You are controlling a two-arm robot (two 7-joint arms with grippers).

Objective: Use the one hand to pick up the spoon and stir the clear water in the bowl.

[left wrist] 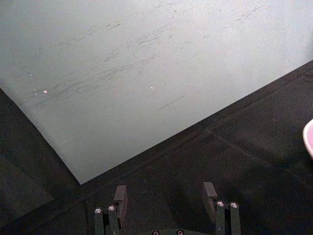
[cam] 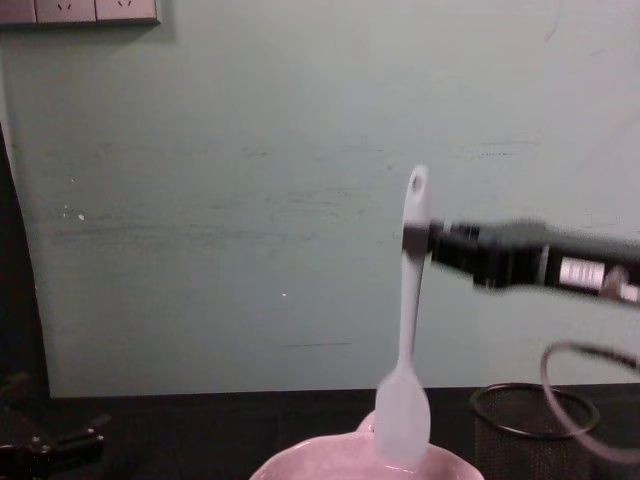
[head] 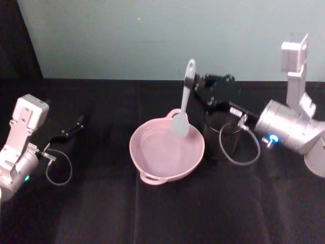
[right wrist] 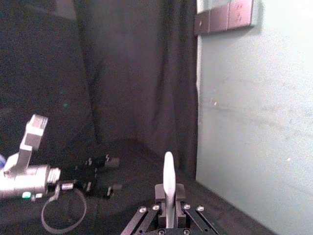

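Pale green wall (head: 152, 35) behind a table draped in black cloth (head: 101, 213).
The wall runs across the far side, flat and matt, marked with faint scuffs and thin scratches. The cloth covers the table from the near edge to the foot of the wall, with shallow creases. At the far left a dark curtain (right wrist: 137, 73) hangs beside the wall. A row of socket plates (cam: 80, 10) sits high on the wall's left.

the head camera looks down from high on the whole black table (head: 193, 213). the chest camera sits low and near, facing the wall (cam: 200, 200); both catch the spoon (cam: 408, 320) and the bowl (cam: 320, 458). the left wrist camera peers past the left gripper (left wrist: 165, 192) toward the wall, the right one past the right gripper (right wrist: 168, 192) across the table.
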